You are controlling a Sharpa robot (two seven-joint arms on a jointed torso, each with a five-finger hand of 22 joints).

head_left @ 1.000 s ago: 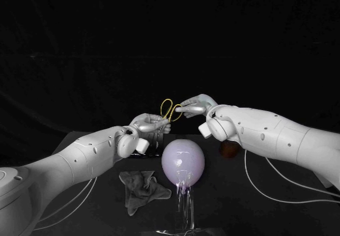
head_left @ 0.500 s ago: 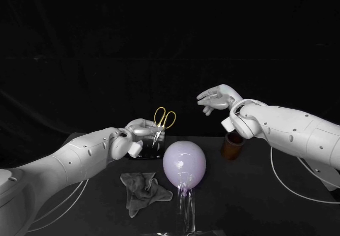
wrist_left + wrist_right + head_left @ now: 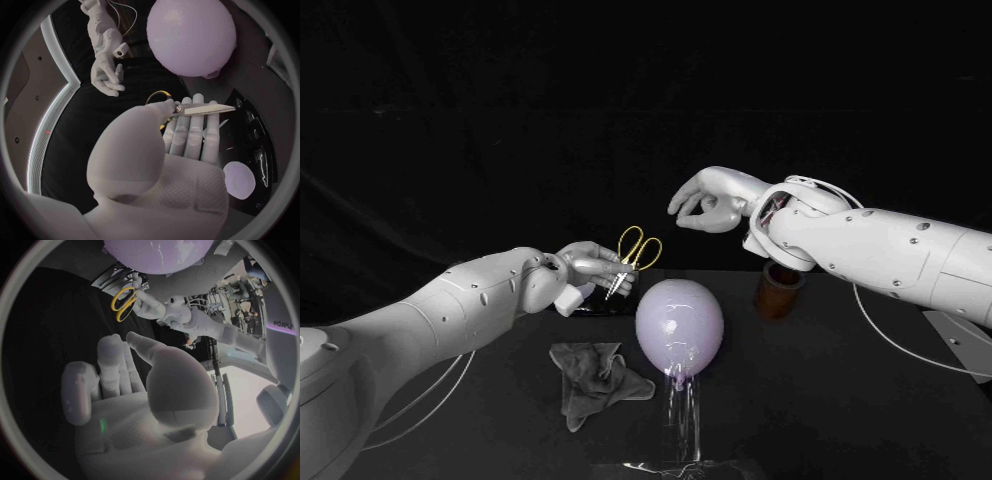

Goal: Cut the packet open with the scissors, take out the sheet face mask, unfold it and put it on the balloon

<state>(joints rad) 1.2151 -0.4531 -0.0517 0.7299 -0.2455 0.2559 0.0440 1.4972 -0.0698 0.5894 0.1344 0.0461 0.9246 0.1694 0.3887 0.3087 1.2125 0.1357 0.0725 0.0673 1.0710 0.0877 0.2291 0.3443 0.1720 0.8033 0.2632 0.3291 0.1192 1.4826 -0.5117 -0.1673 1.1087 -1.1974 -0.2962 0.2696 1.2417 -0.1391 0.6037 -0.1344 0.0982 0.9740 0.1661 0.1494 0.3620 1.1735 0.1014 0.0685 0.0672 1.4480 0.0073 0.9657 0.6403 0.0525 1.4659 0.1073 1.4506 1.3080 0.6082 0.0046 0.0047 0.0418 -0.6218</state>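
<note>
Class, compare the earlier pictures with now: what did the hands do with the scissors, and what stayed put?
The right hand let go of the yellow handles of the scissors and lifted away to the robot's right; it holds nothing. The left hand kept its grip on the scissors and sank slightly. The balloon and the crumpled grey cloth stayed put.

The black bench [image 3: 877, 400] carries a crumpled grey cloth [image 3: 596, 383] on its near left part, and just right of that a clear stand [image 3: 679, 420] rises from a base at the near edge, with the pale purple balloon [image 3: 678, 322] on top. Farther back stand a brown cylinder [image 3: 776, 292], right of the balloon, and a dark boxy holder [image 3: 600, 303], left of it
</note>
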